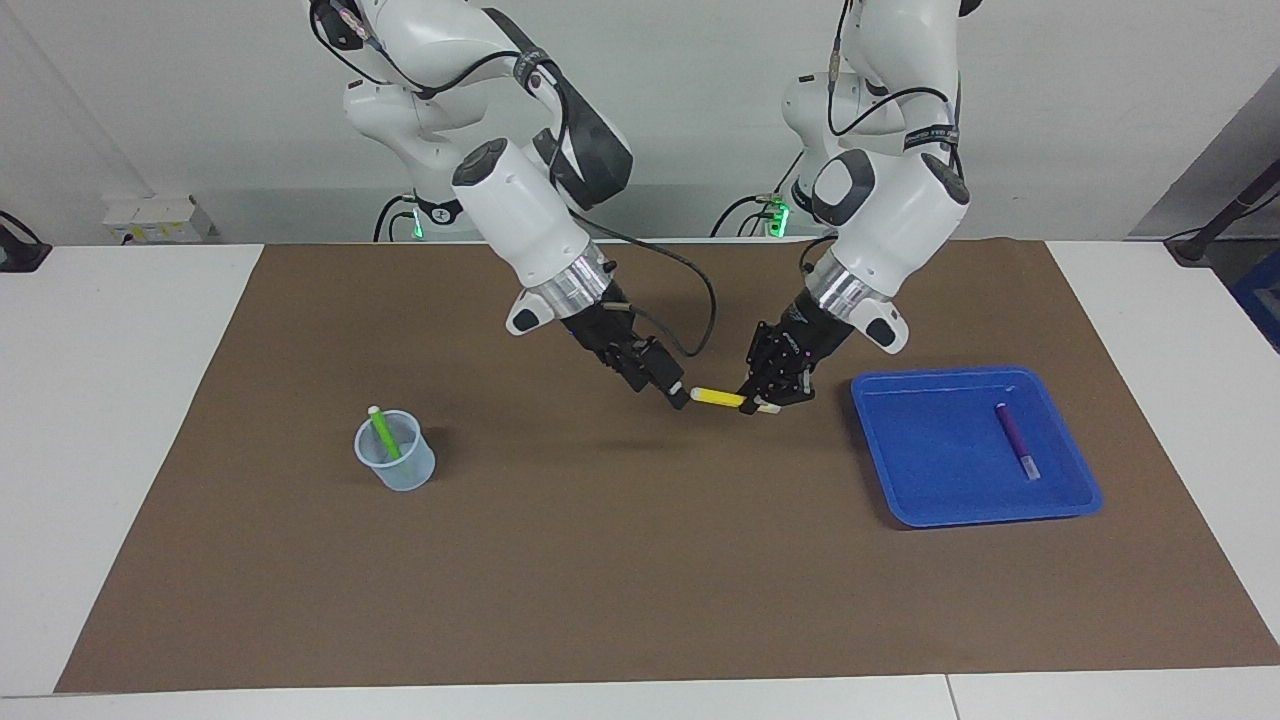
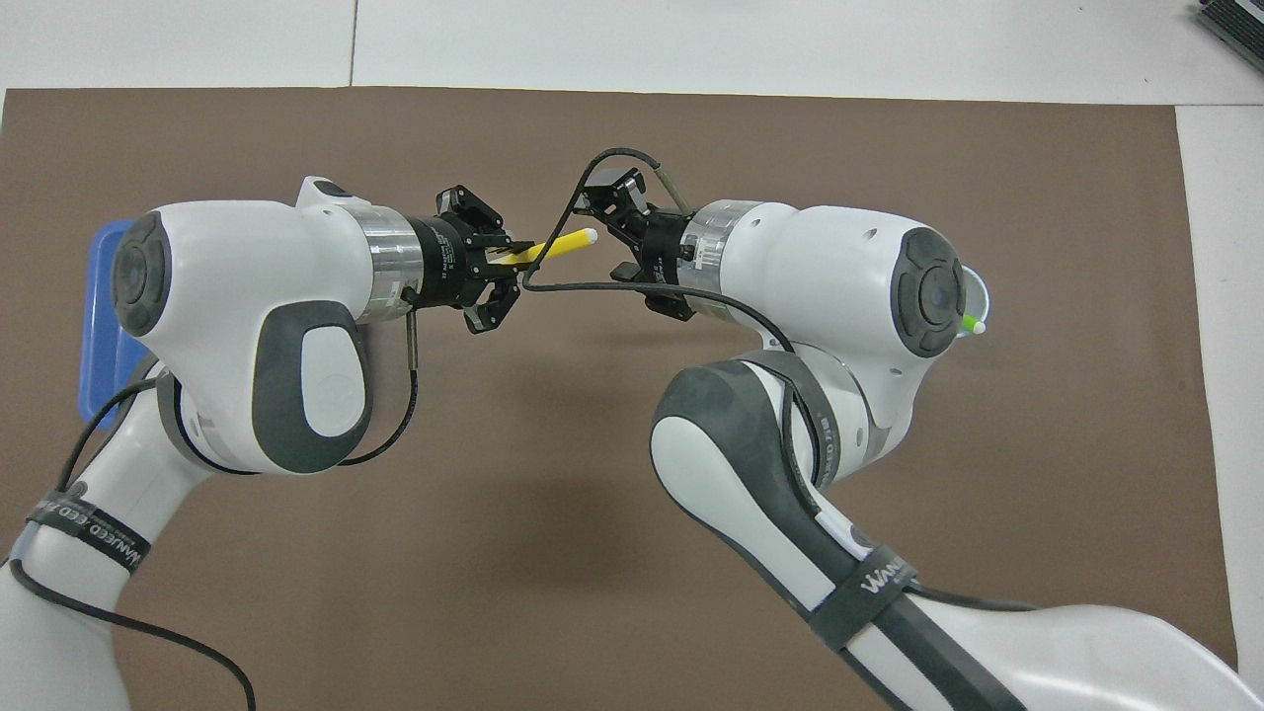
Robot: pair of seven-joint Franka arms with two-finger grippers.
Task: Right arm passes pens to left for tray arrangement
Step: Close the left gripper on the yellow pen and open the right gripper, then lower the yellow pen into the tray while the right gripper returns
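Note:
The yellow pen [image 1: 722, 398] [image 2: 558, 245] hangs level above the middle of the brown mat, and my left gripper [image 1: 765, 405] [image 2: 509, 259] is shut on its end toward the tray. My right gripper [image 1: 675, 393] [image 2: 604, 237] stands open just off the pen's free whitish end, not touching it. The blue tray [image 1: 975, 373] [image 2: 99, 296] lies toward the left arm's end of the table with the purple pen [image 1: 1016, 438] lying in it. The green pen [image 1: 384, 435] [image 2: 968, 322] stands slanted in a translucent cup [image 1: 397, 470] toward the right arm's end.
A brown mat [image 1: 640, 580] covers most of the white table. In the overhead view both arms hide much of the tray and the cup. A black cable [image 1: 700, 300] loops from the right wrist beside the two grippers.

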